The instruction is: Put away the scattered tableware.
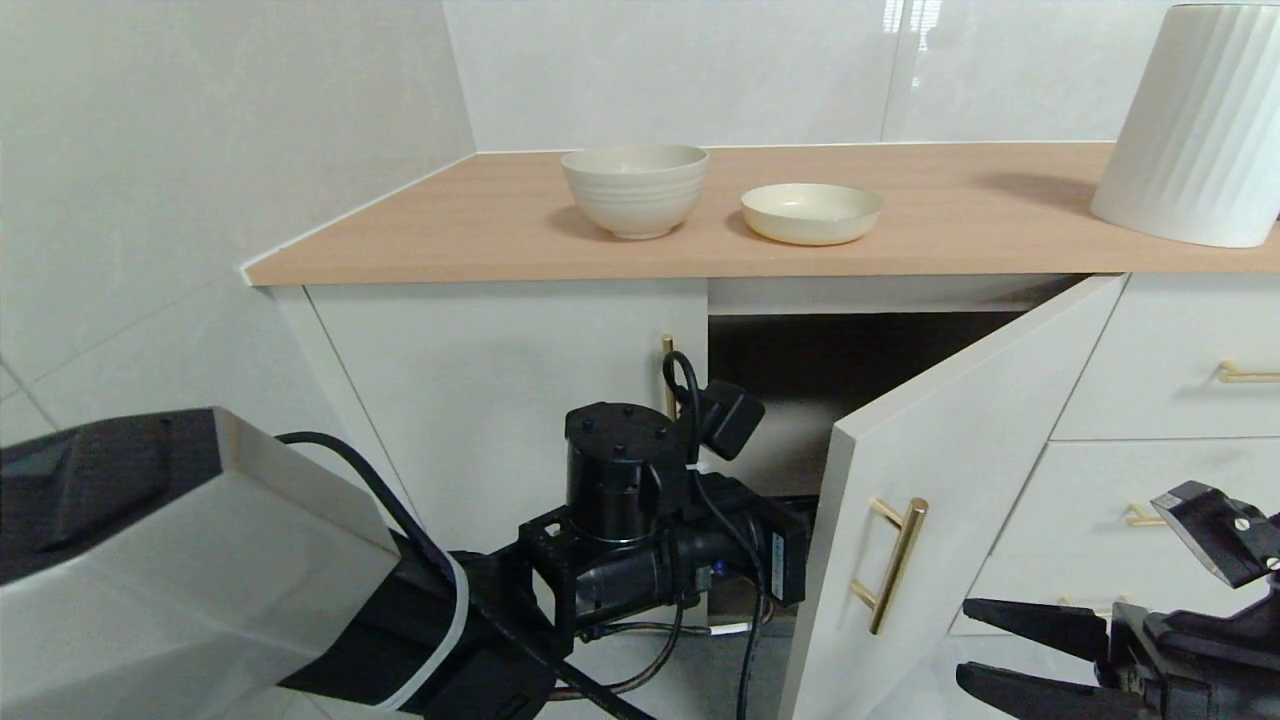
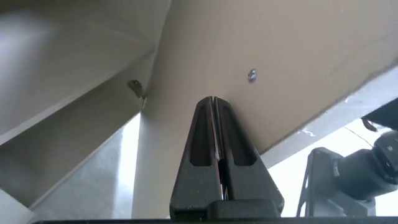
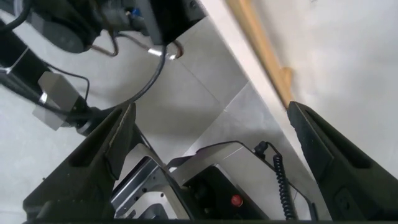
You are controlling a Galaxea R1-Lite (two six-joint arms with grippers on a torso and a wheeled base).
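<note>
Left pincer (image 2: 212,102), fingers pressed together, has its tips at the inner face of the half-open white cabinet door (image 1: 940,450).
It is probably placed there to push the door wider. The right pincer (image 1: 1000,640) hangs spread wide near the door's brass bar handle (image 1: 897,565). The ribbed cream bowl (image 1: 636,190) and shallow cream dish (image 1: 811,212) sit side by side on the wooden counter (image 1: 420,230), above the dark cupboard opening.

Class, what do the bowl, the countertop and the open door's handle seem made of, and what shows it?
Bowl: likely glazed ceramic or melamine; cream, ribbed, soft sheen. Countertop: wood-look laminate or wood; matte, faint grain. Door handle: brass-toned metal; glossy gold shine.
</note>
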